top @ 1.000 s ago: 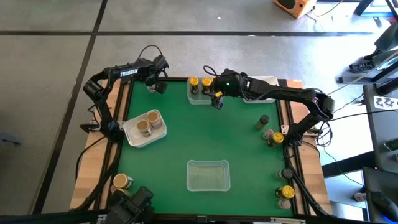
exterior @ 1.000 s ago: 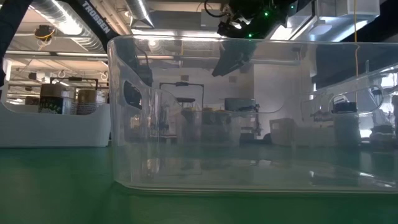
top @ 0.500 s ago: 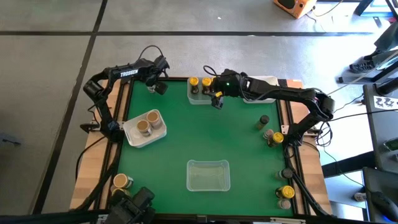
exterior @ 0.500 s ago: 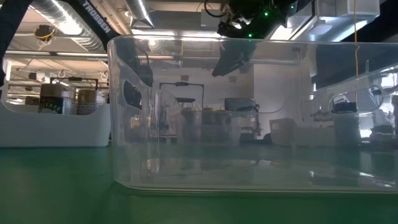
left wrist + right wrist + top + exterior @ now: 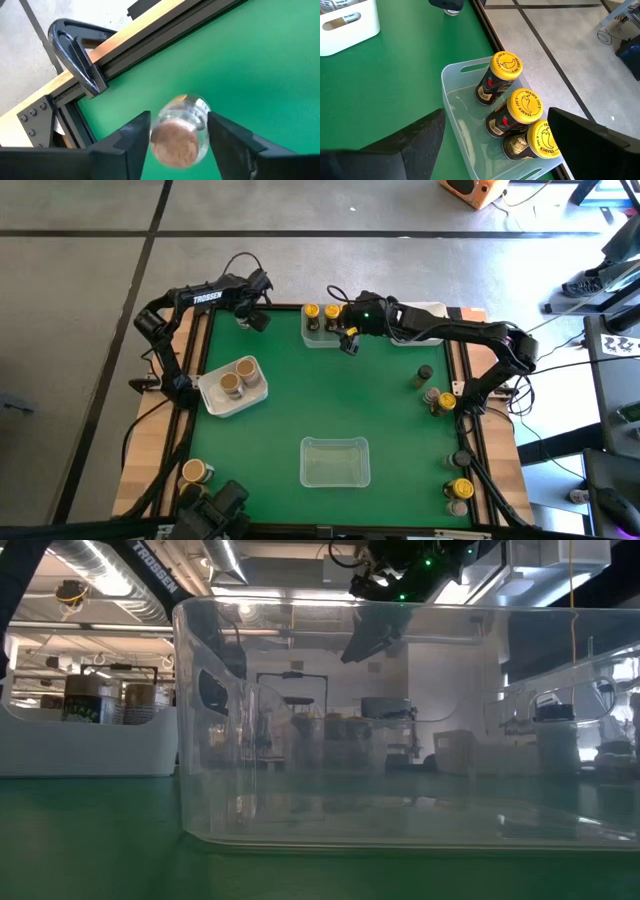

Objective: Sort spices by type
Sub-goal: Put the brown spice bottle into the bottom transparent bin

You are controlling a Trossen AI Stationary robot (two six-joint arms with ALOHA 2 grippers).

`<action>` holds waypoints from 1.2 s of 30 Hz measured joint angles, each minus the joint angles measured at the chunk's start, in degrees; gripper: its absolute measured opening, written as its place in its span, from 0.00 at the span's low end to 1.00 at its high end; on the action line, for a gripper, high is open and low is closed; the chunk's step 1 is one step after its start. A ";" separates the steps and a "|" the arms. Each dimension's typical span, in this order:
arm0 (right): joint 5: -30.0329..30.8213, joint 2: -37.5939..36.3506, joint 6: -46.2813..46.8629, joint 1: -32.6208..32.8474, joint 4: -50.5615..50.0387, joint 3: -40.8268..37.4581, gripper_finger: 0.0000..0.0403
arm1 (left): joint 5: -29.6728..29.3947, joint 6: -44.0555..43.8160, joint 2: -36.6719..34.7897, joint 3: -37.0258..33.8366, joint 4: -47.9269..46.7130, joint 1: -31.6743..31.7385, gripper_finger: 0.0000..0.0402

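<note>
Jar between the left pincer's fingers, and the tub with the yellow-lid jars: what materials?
Jar: clear body, glass or hard plastic by its glints; matte pinkish-brown lid, possibly plastic. Tub: translucent frosted plastic, table green showing through its walls. Yellow lids: glossy, printed.

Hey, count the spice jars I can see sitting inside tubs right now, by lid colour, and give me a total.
Yellow lids, in the far clear tub: 3
Tan lids, in the white tub: 2
Total: 5
</note>
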 joint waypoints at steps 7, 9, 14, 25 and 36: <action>0.01 0.00 0.00 0.01 0.00 0.00 0.87 | 0.06 1.13 0.00 0.00 -0.09 -0.04 0.32; 0.00 0.00 0.00 -0.01 -0.01 0.00 0.87 | 0.47 1.73 0.00 0.00 -0.10 -0.25 0.29; 0.02 0.00 -0.01 0.01 -0.02 0.00 0.87 | 1.60 2.20 0.00 0.00 -0.09 -1.21 0.23; 0.02 0.00 0.00 0.01 -0.02 0.00 0.87 | 1.77 4.25 0.00 0.00 -0.14 -4.01 0.15; 0.02 0.00 -0.02 0.01 -0.04 0.00 0.87 | 1.23 4.81 0.00 1.13 -4.24 -4.87 0.25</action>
